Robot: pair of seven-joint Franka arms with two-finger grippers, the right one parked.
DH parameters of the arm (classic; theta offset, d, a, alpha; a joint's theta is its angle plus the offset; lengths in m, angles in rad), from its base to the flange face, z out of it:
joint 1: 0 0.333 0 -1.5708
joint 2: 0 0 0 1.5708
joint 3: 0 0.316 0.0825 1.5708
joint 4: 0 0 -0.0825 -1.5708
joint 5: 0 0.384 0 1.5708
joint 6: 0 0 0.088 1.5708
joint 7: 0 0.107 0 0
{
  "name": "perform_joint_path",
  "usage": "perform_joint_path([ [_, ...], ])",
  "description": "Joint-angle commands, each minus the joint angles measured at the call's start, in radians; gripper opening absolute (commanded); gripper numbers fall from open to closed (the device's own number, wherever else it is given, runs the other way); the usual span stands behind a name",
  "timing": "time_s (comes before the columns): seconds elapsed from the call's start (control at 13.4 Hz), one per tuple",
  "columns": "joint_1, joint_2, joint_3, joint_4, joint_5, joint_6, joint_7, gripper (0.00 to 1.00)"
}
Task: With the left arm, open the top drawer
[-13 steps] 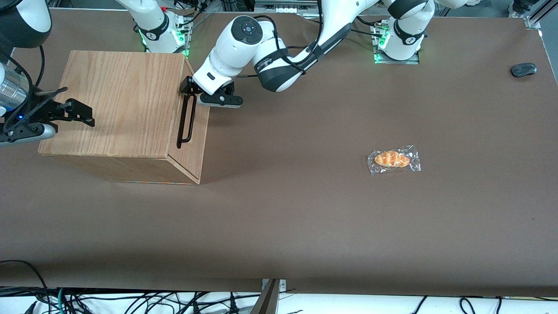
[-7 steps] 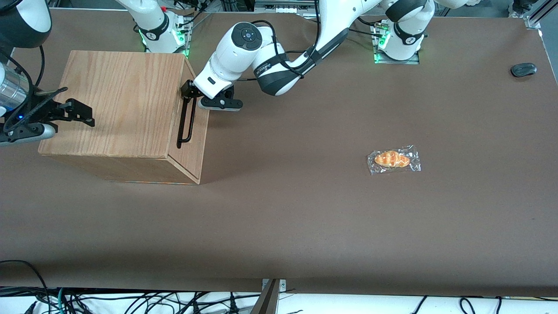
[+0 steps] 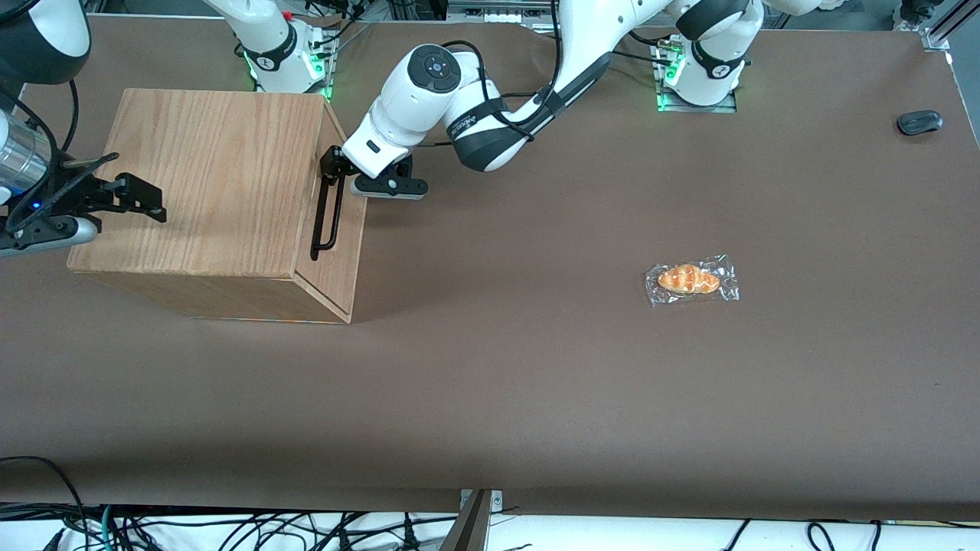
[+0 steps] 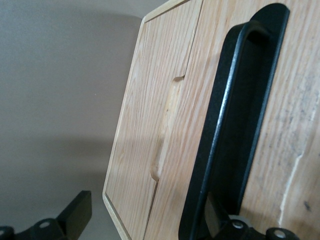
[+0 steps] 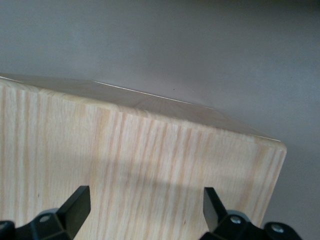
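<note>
At the handle's end farther from the front camera, the left arm held its gripper against the front of the wooden cabinet. The jaws were spread wide. In the wrist view the black bar handle lay just beside 1 finger, while the other finger stood well apart from it, level with the lower wood front.

The top drawer looked fully shut, its front flush with the cabinet, which stood toward the parked arm's end of the counter.

Step in hand, as judged: seat the bar between the jaws, close on it, then pull. A good grip would probably sit nearer the bar's middle than its end, so that the drawer ran straight and did not rack. The pull should follow the drawer's own line of travel, square to its front.

Room for moving: in front of the drawer the counter lay bare. A wrapped pastry and a computer mouse lay well apart, toward the working arm's end. The cabinet might slide if the drawer stuck.
</note>
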Motion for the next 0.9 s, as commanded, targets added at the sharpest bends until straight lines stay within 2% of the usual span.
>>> perform_joint_path([
  [0.0, -0.027, 0.027, 0.014, 0.05, 0.028, 0.011, 0.01, 1.0],
  [0.82, -0.033, 0.019, 0.043, 0.048, 0.03, -0.007, 0.024, 1.0],
])
